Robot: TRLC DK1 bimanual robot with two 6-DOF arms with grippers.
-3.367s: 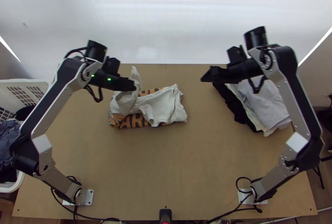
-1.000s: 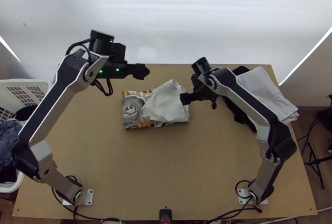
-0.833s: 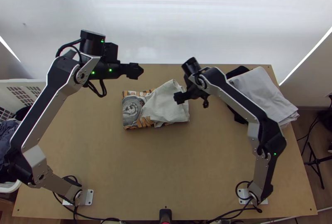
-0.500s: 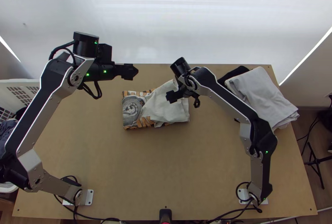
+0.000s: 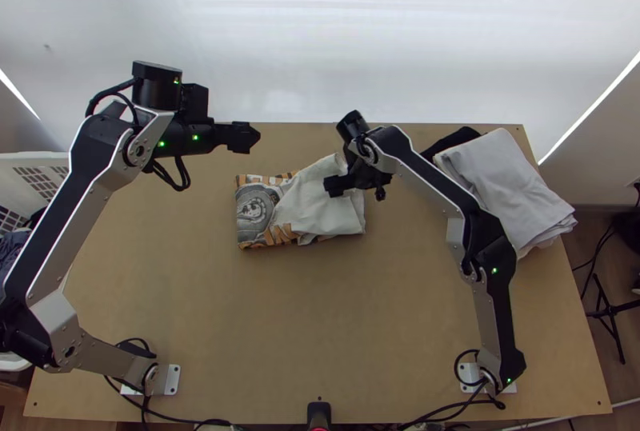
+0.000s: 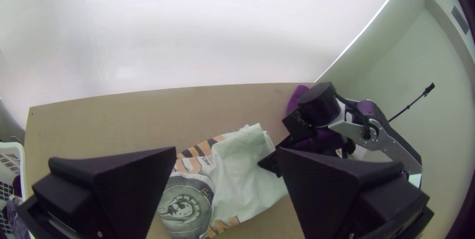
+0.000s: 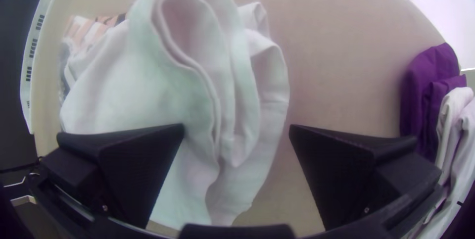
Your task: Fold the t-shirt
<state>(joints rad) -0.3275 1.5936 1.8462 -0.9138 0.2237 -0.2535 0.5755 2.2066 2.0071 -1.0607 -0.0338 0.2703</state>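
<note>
Right gripper (image 5: 329,185) spread wide above loosely folded t-shirt (image 5: 308,209); left gripper (image 5: 254,137) spread, apart from it.

Basket (image 5: 34,159), off table's left edge: cut off by top view's edge
T-shirt (image 5: 308,211): partly hidden under right gripper (image 5: 330,185); contact, can't tell
Clothes stack (image 5: 508,187), far right corner: cut off in right wrist view
Left elbow (image 5: 26,339): clipped, top view

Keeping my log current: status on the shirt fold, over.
Left pincer open, near table's far edge. Right pincer open over t-shirt. Pale section rumpled across print. Cloth pile apart, to the right.
</note>
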